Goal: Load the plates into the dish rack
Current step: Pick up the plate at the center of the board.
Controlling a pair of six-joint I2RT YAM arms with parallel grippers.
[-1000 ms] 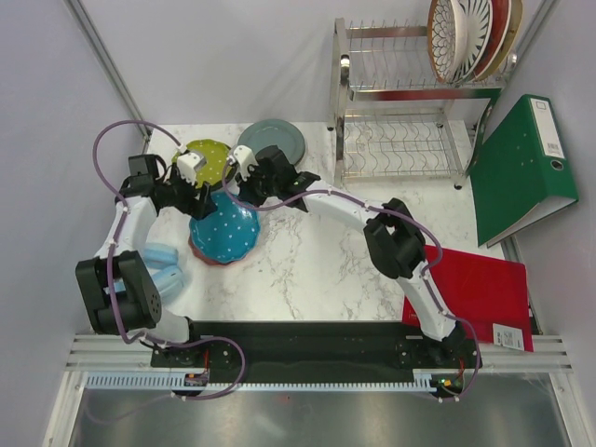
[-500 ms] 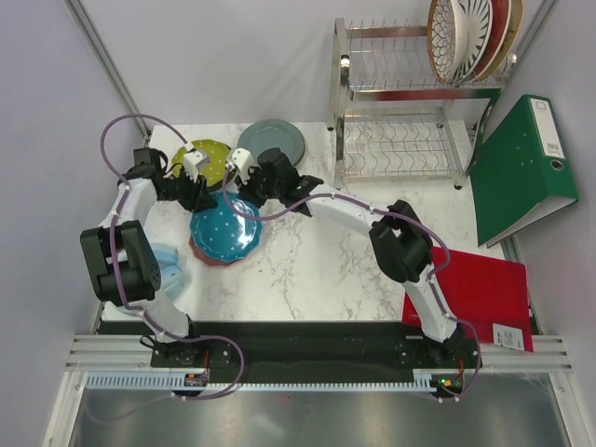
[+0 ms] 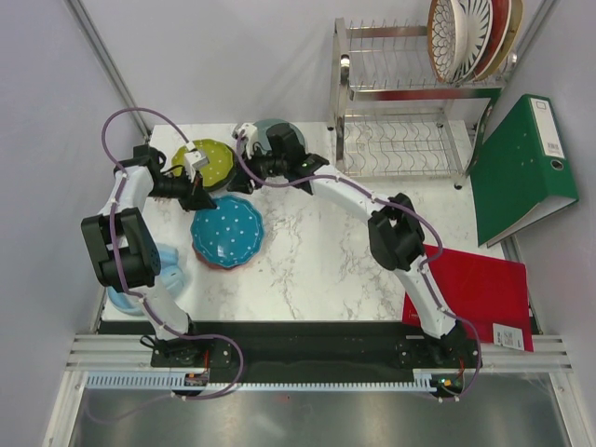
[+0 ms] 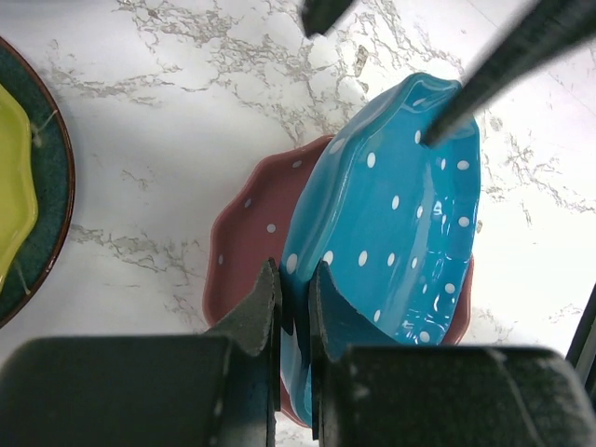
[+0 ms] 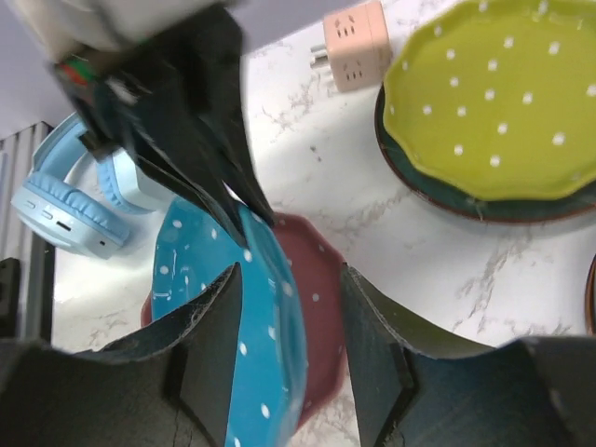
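Observation:
A teal plate with white dots lies tilted on a pink dotted plate at the table's left. My left gripper is shut on the teal plate's raised far rim, seen from above at the left gripper. My right gripper stands open, just above the teal plate's far rim without pinching it. A lime dotted plate rests on a dark one, and a grey-blue plate shows partly under the right arm. The dish rack holds several upright plates on top.
A pink cube sits near the lime plate. Blue headphones lie at the front left. A green binder leans right of the rack, with a red folder below it.
My left gripper has closed on the teal plate's rim. My right gripper has opened, let go of the plate and moved up.

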